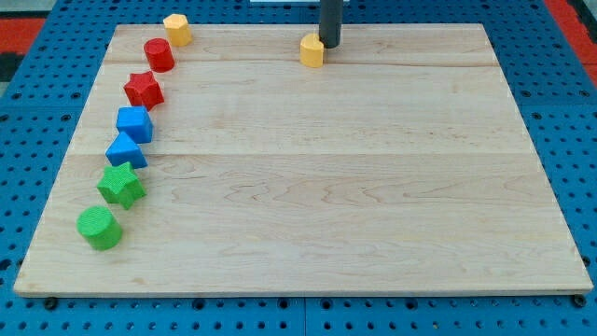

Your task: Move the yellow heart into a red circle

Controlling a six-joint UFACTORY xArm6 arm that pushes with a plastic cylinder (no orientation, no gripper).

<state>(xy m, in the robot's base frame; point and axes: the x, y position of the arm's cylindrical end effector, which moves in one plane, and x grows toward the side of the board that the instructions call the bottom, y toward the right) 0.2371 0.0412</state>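
Rod comes down from the view's top edge; my tip (330, 44) sits at the board's top, just right of centre. No jaws on this rig, just a bare rod, so nothing is held. The tip is right against the yellow heart (312, 50), on that block's upper-right side; touching or nearly so, can't tell which.

Yellow heart is near the top edge of the wooden board (354, 205), well apart from every other block.

Red circle (159, 54) is far over at the view's upper left, second in a curved line of blocks running down the left edge. Order, top to bottom:
- yellow hexagon-ish block (177, 29), just above and right of the red circle
- red circle
- red star (144, 89)
- blue block (134, 123), shape unclear, roughly cube-like
- blue triangle-ish block (125, 150)
- green star (120, 184)
- green circle (99, 227), lowest, near the bottom-left corner

Neighbours in the line sit close, some near touching. Board rests on a blue pegboard surface (569, 121).
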